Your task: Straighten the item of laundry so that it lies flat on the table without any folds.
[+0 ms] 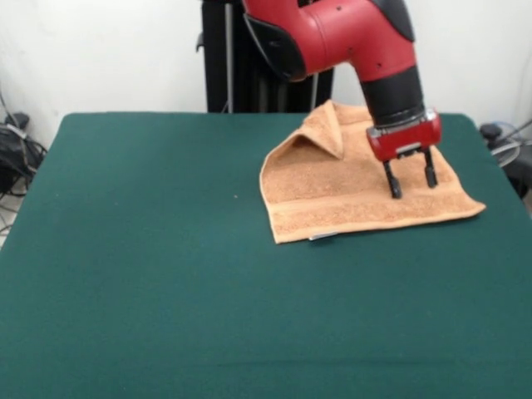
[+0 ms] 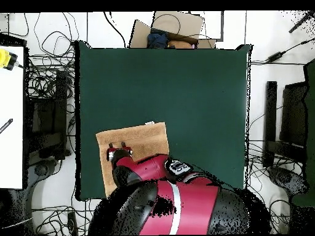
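Observation:
The tan-orange towel (image 1: 349,187) lies on the green table (image 1: 166,274) at its far right part. Its far corner is folded over into a raised triangular flap (image 1: 324,129). A woven band runs along the near edge, and a small white tag (image 1: 324,236) peeks out under that edge. My gripper (image 1: 411,180) hangs over the towel's right part with its two black fingers open, tips at or just above the cloth, holding nothing. In the overhead view the towel (image 2: 138,140) sits near the table's lower left, the gripper (image 2: 120,147) on it and the arm covering its lower part.
The red arm (image 1: 349,37) comes down from the top over the towel's far side. Cables and equipment (image 1: 12,154) lie off the table's left edge, more cables (image 1: 507,141) off the right. A cardboard box (image 2: 172,31) stands beyond the table's far edge in the overhead view.

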Controlling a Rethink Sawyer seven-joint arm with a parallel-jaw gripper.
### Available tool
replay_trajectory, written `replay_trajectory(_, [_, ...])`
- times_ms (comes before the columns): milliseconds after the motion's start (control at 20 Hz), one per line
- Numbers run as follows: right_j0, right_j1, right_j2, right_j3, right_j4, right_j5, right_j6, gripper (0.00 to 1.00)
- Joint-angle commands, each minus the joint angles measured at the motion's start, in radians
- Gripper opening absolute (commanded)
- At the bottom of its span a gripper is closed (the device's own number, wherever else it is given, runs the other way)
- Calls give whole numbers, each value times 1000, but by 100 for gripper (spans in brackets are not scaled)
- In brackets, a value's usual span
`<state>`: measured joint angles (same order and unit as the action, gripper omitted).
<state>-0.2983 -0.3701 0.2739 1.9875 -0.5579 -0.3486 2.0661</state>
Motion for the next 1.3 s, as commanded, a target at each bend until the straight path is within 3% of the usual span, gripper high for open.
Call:
replay_trajectory(50, [-40,0,-43,-5,-28,133,58,100])
replay_trajectory(550, [-88,48,-61,2,-95,85,52,100])
replay_trajectory(750, [-47,35,-75,-10,-63,89,68,100])
replay_trajectory(850, [20,80,-99,-81,-11,87,75,100])
replay_trajectory(1050, [155,266,-149,-327,118,39,80,100])
replay_trajectory(1300, [232,292,-150,-468,213,136,52,100])
